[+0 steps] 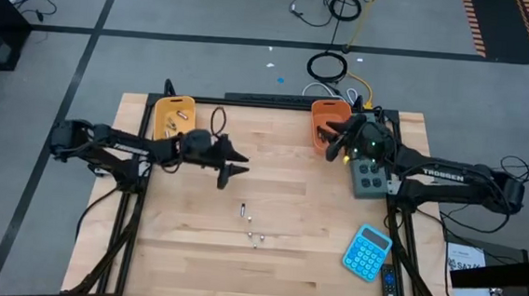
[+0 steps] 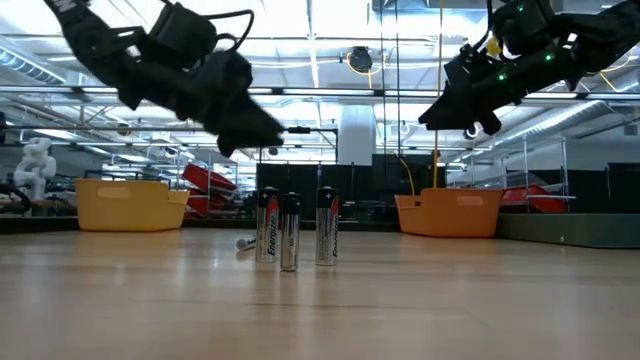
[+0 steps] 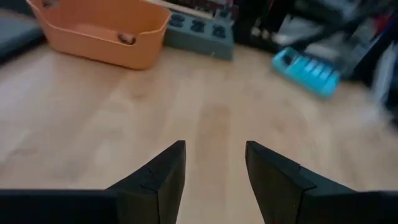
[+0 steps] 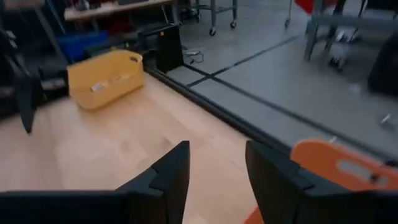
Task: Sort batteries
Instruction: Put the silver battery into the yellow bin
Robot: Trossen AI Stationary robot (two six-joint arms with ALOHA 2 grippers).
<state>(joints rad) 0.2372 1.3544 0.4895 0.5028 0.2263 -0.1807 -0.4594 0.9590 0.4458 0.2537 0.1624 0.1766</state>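
The batteries [image 1: 250, 223] stood and lay in a small group near the middle of the desk [image 1: 275, 270]. The left gripper [image 1: 235, 163] hung above the desk, near the yellow bin [image 1: 172, 115], with its fingers apart and empty. The right gripper [image 1: 329, 139] was over the orange bin [image 1: 323, 121], fingers also apart, holding nothing.

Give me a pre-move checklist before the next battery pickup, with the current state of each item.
1. Left gripper empty, jaws apart: ok.
2. Right gripper empty, jaws apart, hanging above the orange bin: ok.
3. Loose batteries on the table in the open, nothing crowding them: ok.
4. Three batteries standing upright, one more lying behind them: ok, though they could tip over.
5. Yellow bin already holds batteries, still has room: ok.
6. Battery sizes readable for sorting: cannot tell.
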